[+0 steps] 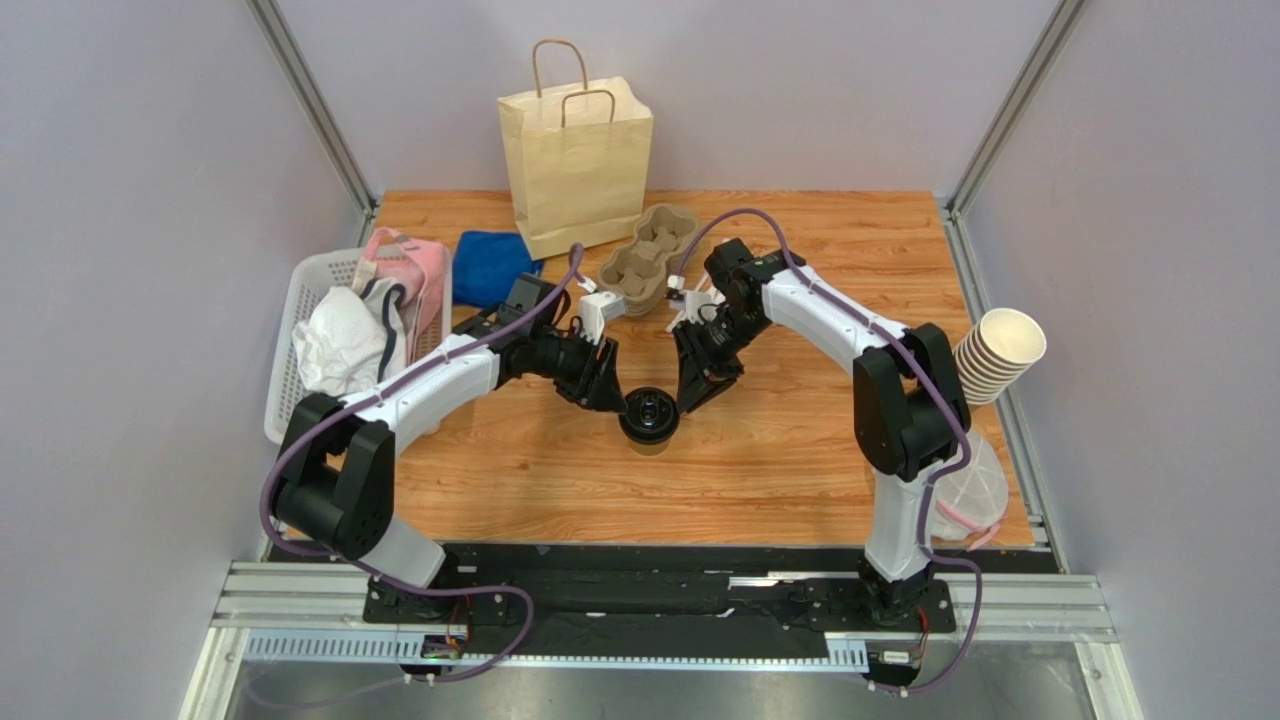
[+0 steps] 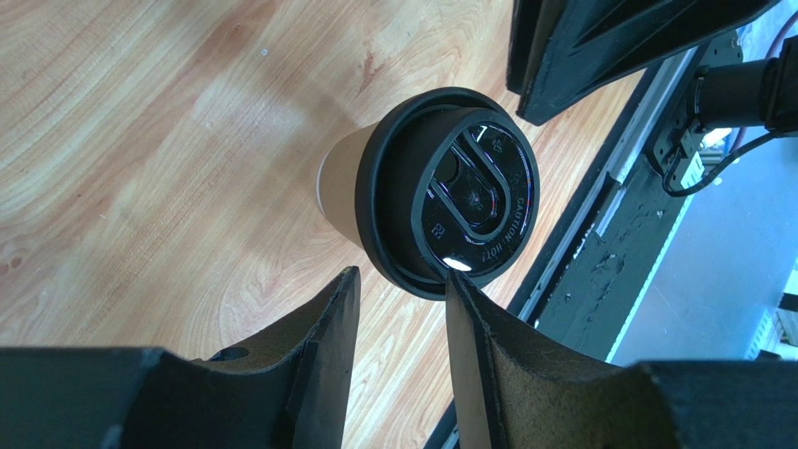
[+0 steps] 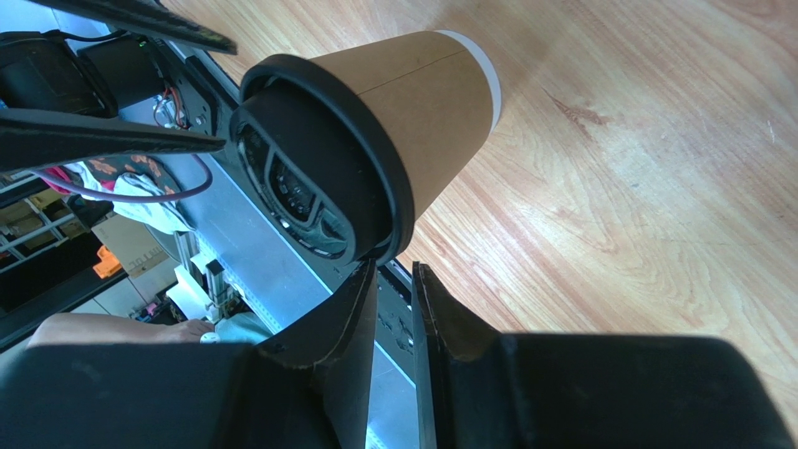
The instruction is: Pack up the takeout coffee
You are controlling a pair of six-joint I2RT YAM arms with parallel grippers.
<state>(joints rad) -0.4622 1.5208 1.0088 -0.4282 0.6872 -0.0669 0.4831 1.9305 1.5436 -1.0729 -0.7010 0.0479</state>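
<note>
Lidded coffee (image 1: 649, 416) upright at the middle of the table (image 1: 796, 450) between both arms, left gripper (image 2: 398, 276) parted and empty, one tip at the lid's rim, right gripper (image 3: 394, 269) nearly together at that rim, grip unclear, bag (image 1: 576, 158) at the far edge

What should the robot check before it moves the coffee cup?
1. Lid on the takeout coffee: ok, the black lid sits on the cup.
2. Cup upright on the table: ok, seen from above.
3. Left gripper holding the cup: not ok. Its jaws are open and the cup lies past the fingertips, not between them.
4. Right gripper holding the cup: cannot tell. Its jaws stand narrow right at the lid's rim.
5. Paper bag standing up: ok, at the table's far edge.
6. Bag mouth open: cannot tell.
</note>
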